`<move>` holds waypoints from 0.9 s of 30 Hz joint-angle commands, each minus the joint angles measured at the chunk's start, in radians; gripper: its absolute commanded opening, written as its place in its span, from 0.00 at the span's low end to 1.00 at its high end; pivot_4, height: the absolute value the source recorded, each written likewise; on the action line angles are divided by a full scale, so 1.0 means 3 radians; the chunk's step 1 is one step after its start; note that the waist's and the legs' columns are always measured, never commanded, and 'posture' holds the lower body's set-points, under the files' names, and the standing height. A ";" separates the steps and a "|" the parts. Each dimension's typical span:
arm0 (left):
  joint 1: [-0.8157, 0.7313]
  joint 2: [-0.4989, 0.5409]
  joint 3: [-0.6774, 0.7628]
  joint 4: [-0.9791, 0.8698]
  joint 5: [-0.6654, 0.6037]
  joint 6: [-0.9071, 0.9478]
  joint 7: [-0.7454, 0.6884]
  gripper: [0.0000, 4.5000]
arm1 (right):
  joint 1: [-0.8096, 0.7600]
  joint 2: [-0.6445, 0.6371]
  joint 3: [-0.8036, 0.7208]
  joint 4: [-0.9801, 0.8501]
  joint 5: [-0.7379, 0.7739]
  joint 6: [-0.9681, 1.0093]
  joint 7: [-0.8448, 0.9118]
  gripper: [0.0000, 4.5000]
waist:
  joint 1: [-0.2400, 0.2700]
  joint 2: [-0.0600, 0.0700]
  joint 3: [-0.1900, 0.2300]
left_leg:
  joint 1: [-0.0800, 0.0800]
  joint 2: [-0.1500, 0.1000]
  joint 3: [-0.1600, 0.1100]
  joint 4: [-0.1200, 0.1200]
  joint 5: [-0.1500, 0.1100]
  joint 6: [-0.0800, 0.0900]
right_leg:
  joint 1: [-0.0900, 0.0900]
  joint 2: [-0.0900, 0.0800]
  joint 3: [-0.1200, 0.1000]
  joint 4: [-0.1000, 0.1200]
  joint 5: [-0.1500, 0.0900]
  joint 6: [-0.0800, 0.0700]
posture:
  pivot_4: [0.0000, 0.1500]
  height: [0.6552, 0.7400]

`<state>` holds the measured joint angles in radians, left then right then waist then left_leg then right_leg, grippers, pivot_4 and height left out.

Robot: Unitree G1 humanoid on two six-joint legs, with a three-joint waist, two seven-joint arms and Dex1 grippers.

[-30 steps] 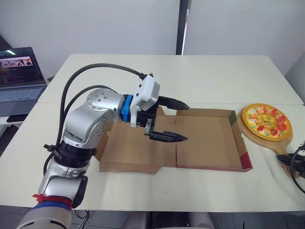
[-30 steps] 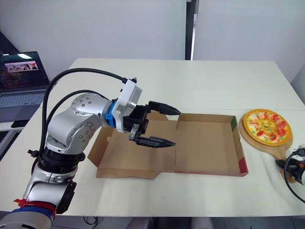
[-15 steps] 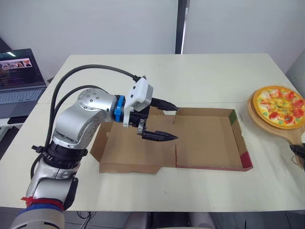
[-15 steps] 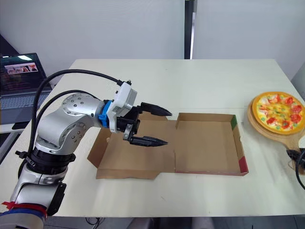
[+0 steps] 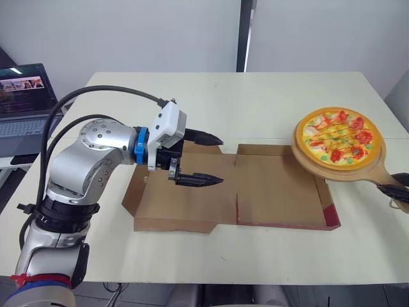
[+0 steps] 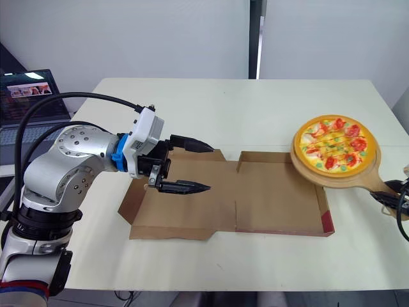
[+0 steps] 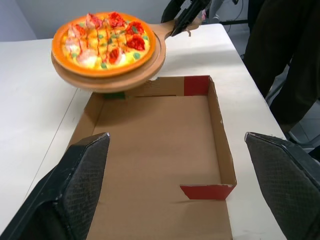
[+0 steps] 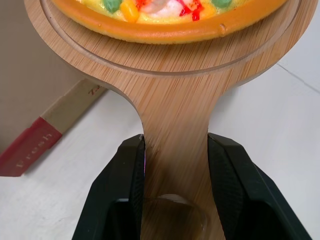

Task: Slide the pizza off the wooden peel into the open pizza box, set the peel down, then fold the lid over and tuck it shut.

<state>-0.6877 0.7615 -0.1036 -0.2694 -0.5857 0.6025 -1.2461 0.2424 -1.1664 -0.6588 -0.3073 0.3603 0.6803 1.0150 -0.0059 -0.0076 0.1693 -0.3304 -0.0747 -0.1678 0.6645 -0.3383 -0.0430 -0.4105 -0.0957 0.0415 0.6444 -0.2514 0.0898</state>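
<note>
**Peel now lifted over the box**

The right pincer (image 8: 175,145), clamped on the handle of the wooden peel (image 5: 339,174), has raised it off the desk (image 5: 287,102) to hang over the right wall of the pizza box (image 5: 281,195). The pizza (image 5: 339,135), round with red and green toppings, lies flat on it. The left pincer (image 5: 220,160), fingers wide apart, holds nothing above the lid (image 5: 172,206).

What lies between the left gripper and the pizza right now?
Just the open pizza box's bare cardboard floor, seen in the left wrist view.

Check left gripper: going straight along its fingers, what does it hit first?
Probably the wooden peel, beyond the floor of the open pizza box: the left gripper angles slightly down over it. Depth is unclear.
</note>
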 commanded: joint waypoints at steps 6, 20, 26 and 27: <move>0.0027 0.0073 0.0056 -0.0106 0.0066 -0.0079 -0.0023 1.00 | -0.0108 -0.0187 0.0038 0.0030 -0.0409 -0.0637 0.0203 0.34 | 0.0005 -0.0003 0.0002 | -0.0001 0.0000 0.0000 0.0000 0.0000 0.0000 | 0.0000 0.0000 0.0000 -0.0001 0.0000 0.0000 | 1.00 1.00; 0.0038 0.0026 0.0006 -0.0051 0.0113 -0.0152 -0.0109 1.00 | -0.0165 -0.0246 -0.0175 0.0219 -0.0842 -0.1064 0.0434 0.34 | 0.0004 -0.0004 0.0002 | -0.0001 0.0000 0.0000 0.0000 0.0000 0.0000 | 0.0000 0.0000 0.0000 -0.0001 0.0000 0.0000 | 1.00 1.00; 0.0057 0.0012 -0.0018 -0.0024 0.0147 -0.0205 -0.0136 1.00 | -0.0297 -0.0355 -0.0347 0.0440 -0.0973 -0.1165 0.0486 0.34 | 0.0000 -0.0004 0.0002 | 0.0000 0.0000 0.0002 0.0000 0.0000 0.0000 | 0.0000 0.0000 0.0001 0.0000 0.0000 0.0000 | 1.00 1.00; 0.0059 0.0010 -0.0020 -0.0021 0.0148 -0.0211 -0.0137 1.00 | -0.0319 -0.0362 -0.0370 0.0465 -0.0975 -0.1165 0.0499 0.34 | 0.0000 -0.0004 0.0002 | 0.0000 0.0000 0.0002 0.0000 0.0000 0.0000 | 0.0000 0.0000 0.0001 0.0000 0.0000 0.0000 | 1.00 1.00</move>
<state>-0.6663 0.7624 -0.1156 -0.2669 -0.5425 0.5575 -1.2801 0.1755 -1.2488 -0.6899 -0.1668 0.0625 0.3471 1.1621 -0.0058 -0.0087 0.1700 -0.3305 -0.0746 -0.1671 0.6645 -0.3383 -0.0430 -0.4106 -0.0958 0.0418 0.6443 -0.2513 0.0896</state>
